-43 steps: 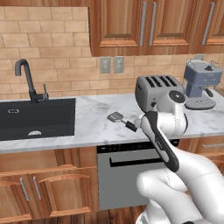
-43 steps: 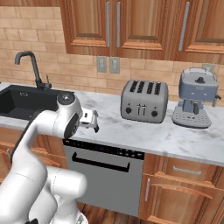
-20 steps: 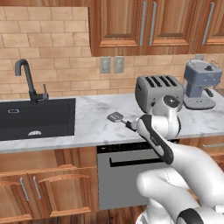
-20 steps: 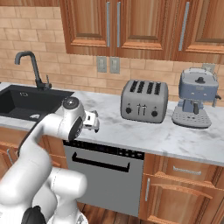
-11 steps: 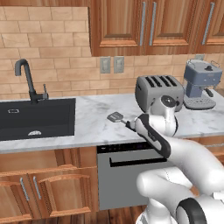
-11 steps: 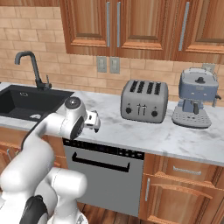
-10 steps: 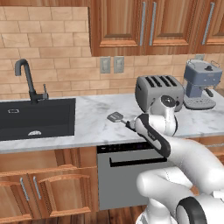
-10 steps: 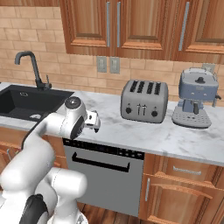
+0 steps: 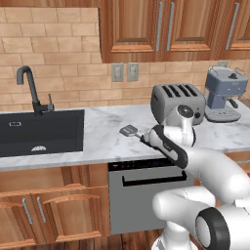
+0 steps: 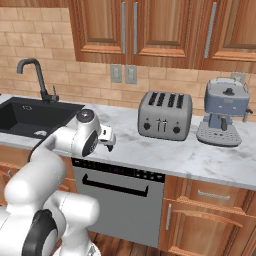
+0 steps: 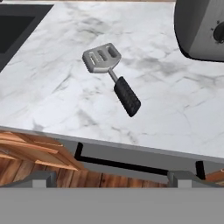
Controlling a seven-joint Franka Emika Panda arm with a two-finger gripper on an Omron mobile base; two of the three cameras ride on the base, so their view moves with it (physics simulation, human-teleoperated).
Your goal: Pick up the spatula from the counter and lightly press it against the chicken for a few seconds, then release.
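A spatula [image 11: 126, 94] with a slotted grey head and a black ribbed handle lies flat on the white marble counter [image 11: 52, 96], handle pointing toward the front edge. Its head [image 9: 129, 130] shows left of my forearm in the left base view. My gripper [image 11: 111, 178] hovers above and in front of the counter edge, short of the handle, with its fingertips [image 11: 39, 178] spread wide and nothing between them. In the right base view the hand [image 10: 109, 138] hangs over the counter's front edge.
A silver toaster [image 9: 176, 100] stands just right of the spatula, with a blue coffee machine [image 9: 223, 93] farther right. A black sink [image 9: 39, 132] with a faucet [image 9: 29, 88] lies to the left. The dishwasher front [image 9: 146, 195] is under the counter edge.
The arm has leaned a little further forward and down toward the counter. The spatula has stayed where it lies, and the jaws have stayed wide.
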